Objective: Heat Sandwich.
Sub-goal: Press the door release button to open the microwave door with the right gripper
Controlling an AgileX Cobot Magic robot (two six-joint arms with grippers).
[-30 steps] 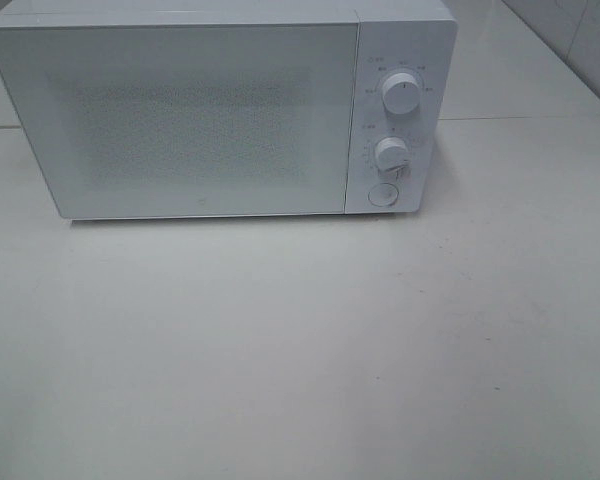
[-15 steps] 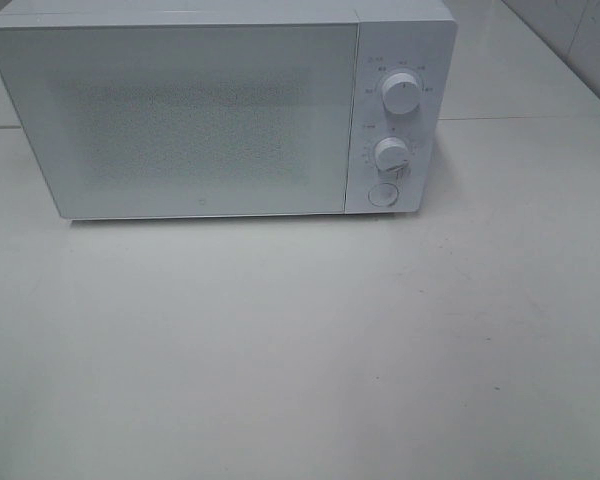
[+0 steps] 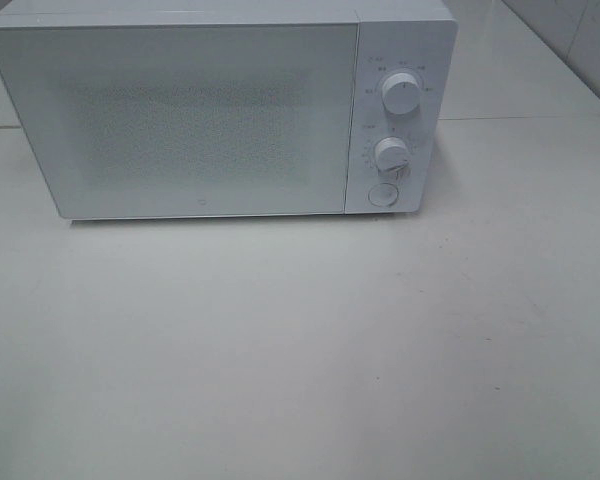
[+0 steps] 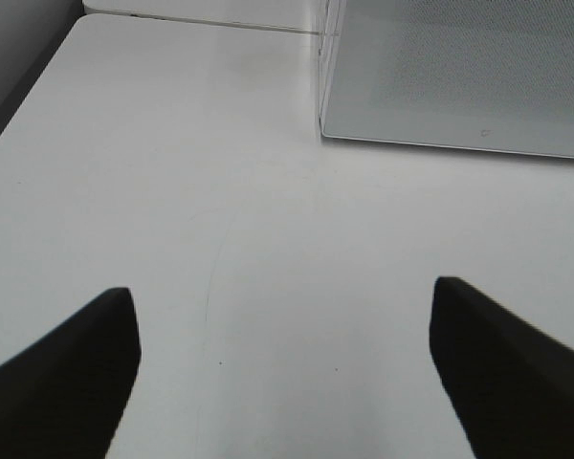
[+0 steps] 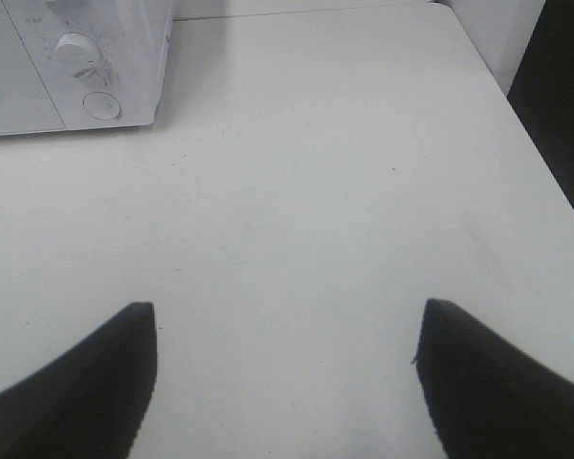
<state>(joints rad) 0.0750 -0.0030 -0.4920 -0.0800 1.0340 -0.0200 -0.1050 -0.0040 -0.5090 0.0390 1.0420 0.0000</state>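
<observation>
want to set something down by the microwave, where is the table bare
The table is bare all across the front of the microwave, from its door forward. Bare strips also lie to its right, past the knobs, and to its left. Only the back is crowded, by the microwave itself.

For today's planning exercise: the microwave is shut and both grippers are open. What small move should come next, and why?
Probably bring the right gripper toward the round button below the dials: the microwave is shut, and that open gripper faces the panel.
</observation>
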